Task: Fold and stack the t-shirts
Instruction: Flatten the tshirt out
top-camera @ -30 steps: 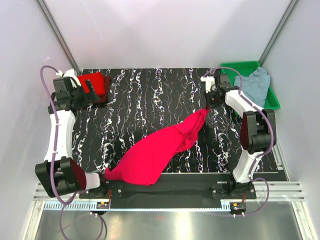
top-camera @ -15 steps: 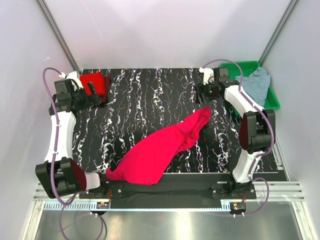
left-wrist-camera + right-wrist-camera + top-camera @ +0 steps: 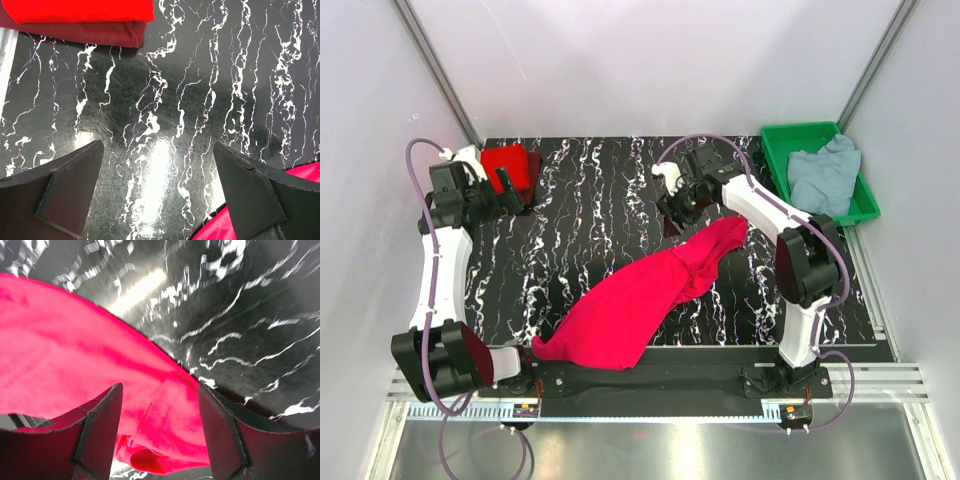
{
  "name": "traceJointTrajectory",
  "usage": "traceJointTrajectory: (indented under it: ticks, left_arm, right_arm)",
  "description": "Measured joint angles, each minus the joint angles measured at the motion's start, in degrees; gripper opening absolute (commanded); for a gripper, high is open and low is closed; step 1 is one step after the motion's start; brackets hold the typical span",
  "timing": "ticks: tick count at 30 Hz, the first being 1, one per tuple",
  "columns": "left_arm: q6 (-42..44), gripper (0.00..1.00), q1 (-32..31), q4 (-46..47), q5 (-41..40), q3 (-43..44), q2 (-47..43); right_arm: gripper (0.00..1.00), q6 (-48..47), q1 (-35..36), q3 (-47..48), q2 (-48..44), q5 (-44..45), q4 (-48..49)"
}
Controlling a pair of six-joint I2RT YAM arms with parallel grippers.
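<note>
1. Change: the right gripper [image 3: 674, 208] has let go of the crimson t-shirt [image 3: 630, 305] and moved away from the green tray [image 3: 775, 140]. Its fingers are spread, with nothing between them.
2. Effect: the crimson t-shirt lies crumpled on the table [image 3: 590, 200], its far end to the right of the right fingers. It probably needs a fresh grasp before it can be spread.
3. The left gripper [image 3: 159, 150] is spread and empty. The folded red stack [image 3: 75, 10] lies beyond its fingertips.
4. The left wrist view and the top view show that the stack has two layers. Only the top view shows the grey-blue t-shirt [image 3: 820, 175] in the tray.

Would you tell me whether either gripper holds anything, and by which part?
Nothing is held: the left gripper and right gripper are both open; the crimson t-shirt lies free.
</note>
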Motion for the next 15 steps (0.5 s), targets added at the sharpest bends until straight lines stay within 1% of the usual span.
traceJointTrajectory:
  ticks: [6,15]
  left_arm:
    - [-0.02,0.99,0.0,0.0,0.09,-0.7,-1.29]
    - [-0.02,0.99,0.0,0.02,0.11,-0.74,-1.31]
  right_arm:
    - [0.67,-2.08,-0.48,0.09,4.09,1.38,-4.09]
    - [0.67,-3.93,-0.52,0.09,6.29,2.73,-7.23]
